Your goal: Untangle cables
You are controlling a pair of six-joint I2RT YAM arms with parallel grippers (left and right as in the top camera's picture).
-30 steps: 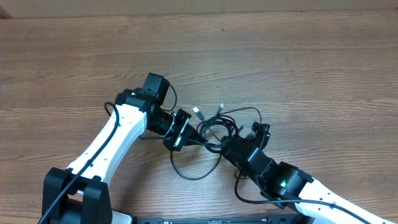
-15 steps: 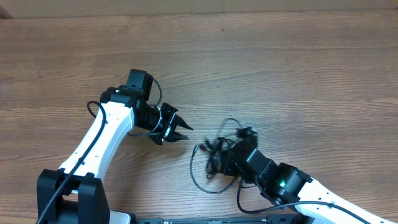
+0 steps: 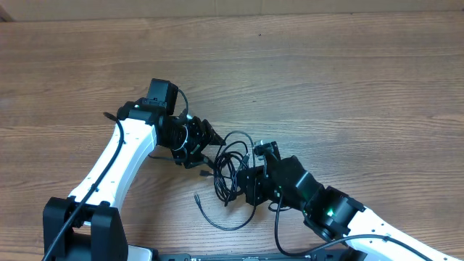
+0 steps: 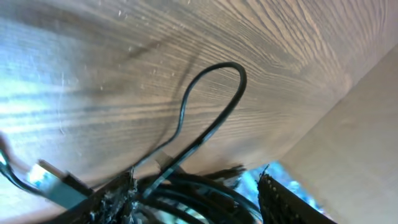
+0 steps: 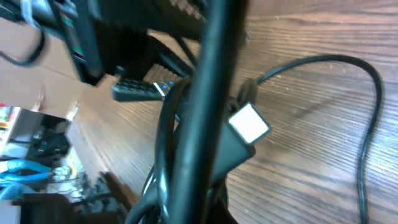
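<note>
Above the wooden table, the right gripper is held clamped shut on the knotted cables near the front edge. The left gripper, jaws spread, noses into the loops from the other side. The tangle is not yet undone; the left gripper likely needs to close on one strand and draw it clear.

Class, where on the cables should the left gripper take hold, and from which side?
Probably the single loop arching out of the cables at their far edge, approached from the left, where the open left gripper faces it. It stands clear of the tangle, one strand only; the right gripper pins the rest.
</note>
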